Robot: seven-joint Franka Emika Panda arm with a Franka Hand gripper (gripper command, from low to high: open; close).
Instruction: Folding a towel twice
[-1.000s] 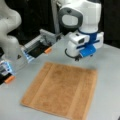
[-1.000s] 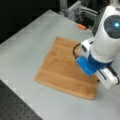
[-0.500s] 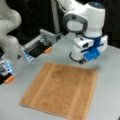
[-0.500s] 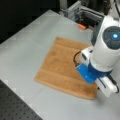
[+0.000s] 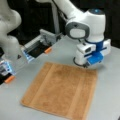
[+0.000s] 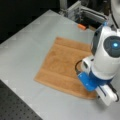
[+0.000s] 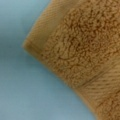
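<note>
Beside claw (image 5: 86,65): 1 flat towel (image 5: 60,91).

My arm comes in from eleven o'clock in a front view, elbow high, wrist bent straight down. My gripper (image 5: 86,65) hangs at three o'clock of centre there, and at four o'clock in a front view (image 6: 100,96). My fingers are hidden under my wrist.
</note>
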